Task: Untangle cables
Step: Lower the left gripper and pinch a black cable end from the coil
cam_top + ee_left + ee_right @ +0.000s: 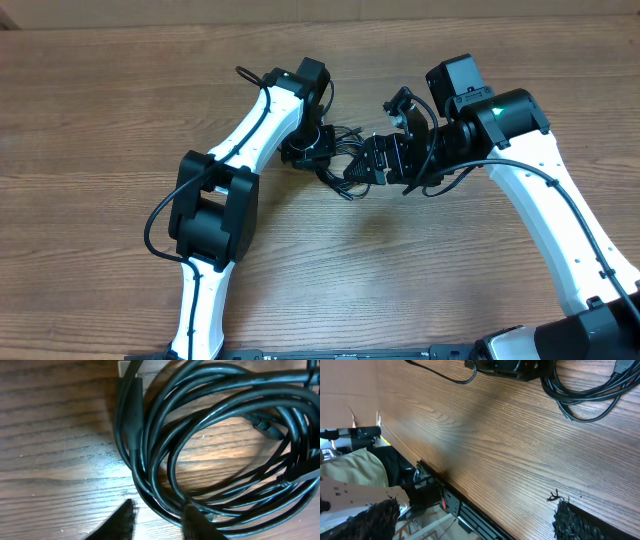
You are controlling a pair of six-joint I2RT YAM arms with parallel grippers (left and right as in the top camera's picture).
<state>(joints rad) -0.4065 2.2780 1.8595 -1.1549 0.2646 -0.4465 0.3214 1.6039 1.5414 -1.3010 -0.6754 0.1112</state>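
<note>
Hovering low over the work, the left gripper shows its dark fingers parted a moderate way at the lower edge of the coil. One tip sits outside the loop, the other over the strands, and nothing looks pinched. That coil is the bundle of thin glossy black cables, lying on the brown wood-grain table right between the two arms. Over to the right gripper: spread wide and empty, with the loops ahead of its fingers, not touching them. Now, handling: these cords look light, limp and slick, so I'd expect them to slide and drag the whole knot along. Best bet is a stiff plug end, such as the long black plug sleeve at the coil's left side, while the other arm pins the rest. The count: one bundle, two grippers, and what look like three plug ends in the left wrist view. How many separate cords there are, I cannot tell.
</note>
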